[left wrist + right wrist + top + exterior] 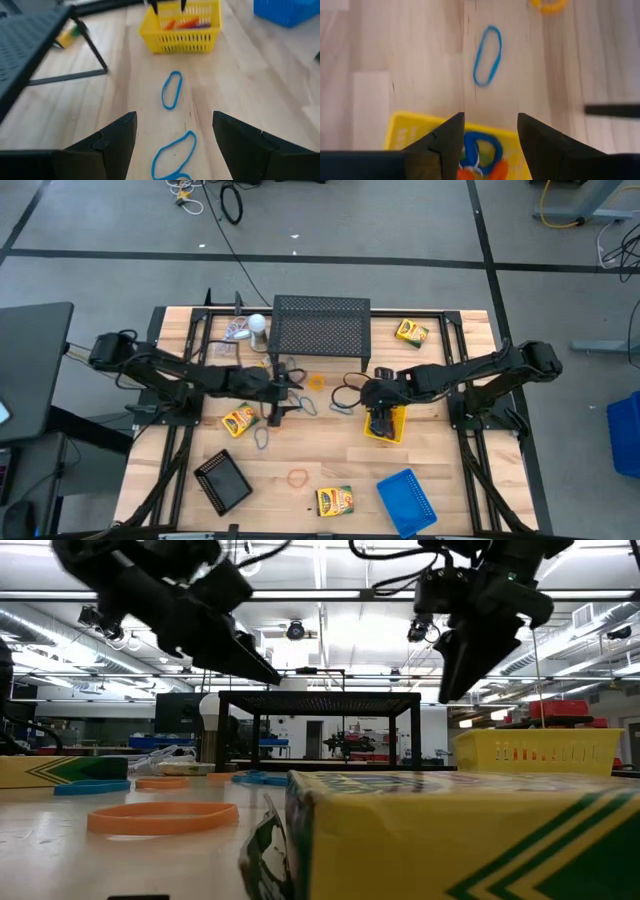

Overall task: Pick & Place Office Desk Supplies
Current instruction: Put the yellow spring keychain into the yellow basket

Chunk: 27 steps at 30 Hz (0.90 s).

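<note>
My left gripper (284, 397) (175, 120) hovers open above the table's middle, one finger on either side of a blue rubber band (174, 155) that lies flat on the wood. A second blue band (171, 90) lies between it and the yellow mesh tray (398, 430) (180, 35). My right gripper (378, 416) (490, 120) hangs open above the yellow tray (410, 135), which holds things with blue and orange handles (482, 172). Crayon boxes lie at the far right (411, 332), left of centre (238, 420) and near the front edge (334, 500).
The large black mesh stand (320, 328) sits at the far middle with a white round object (257, 323) beside it. A black tray (222, 480) and a blue tray (407, 497) rest near the front edge. Loose bands: orange (298, 477), yellow (316, 382), blue (262, 438).
</note>
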Motion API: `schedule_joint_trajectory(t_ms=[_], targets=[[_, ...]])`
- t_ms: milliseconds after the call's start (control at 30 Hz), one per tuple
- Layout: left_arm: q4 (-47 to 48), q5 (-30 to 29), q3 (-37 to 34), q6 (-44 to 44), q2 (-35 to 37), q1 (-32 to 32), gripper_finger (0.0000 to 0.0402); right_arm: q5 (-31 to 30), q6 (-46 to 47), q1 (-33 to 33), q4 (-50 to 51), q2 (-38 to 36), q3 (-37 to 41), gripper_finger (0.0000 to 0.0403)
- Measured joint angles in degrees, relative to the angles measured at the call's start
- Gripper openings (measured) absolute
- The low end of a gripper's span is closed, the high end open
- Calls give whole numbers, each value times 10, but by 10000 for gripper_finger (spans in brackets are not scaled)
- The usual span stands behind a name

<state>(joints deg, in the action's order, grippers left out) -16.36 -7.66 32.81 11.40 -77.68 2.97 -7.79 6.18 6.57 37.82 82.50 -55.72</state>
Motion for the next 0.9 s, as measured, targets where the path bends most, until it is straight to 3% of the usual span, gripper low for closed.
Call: schedule_joint_trajectory(t_ms=[433, 900], targets=[[173, 7, 166, 72, -160, -60, 264, -1, -39, 36, -24, -6, 0, 192], [230, 54, 254, 105, -278, -127, 264, -18, -25, 62, -8, -52, 0, 192]])
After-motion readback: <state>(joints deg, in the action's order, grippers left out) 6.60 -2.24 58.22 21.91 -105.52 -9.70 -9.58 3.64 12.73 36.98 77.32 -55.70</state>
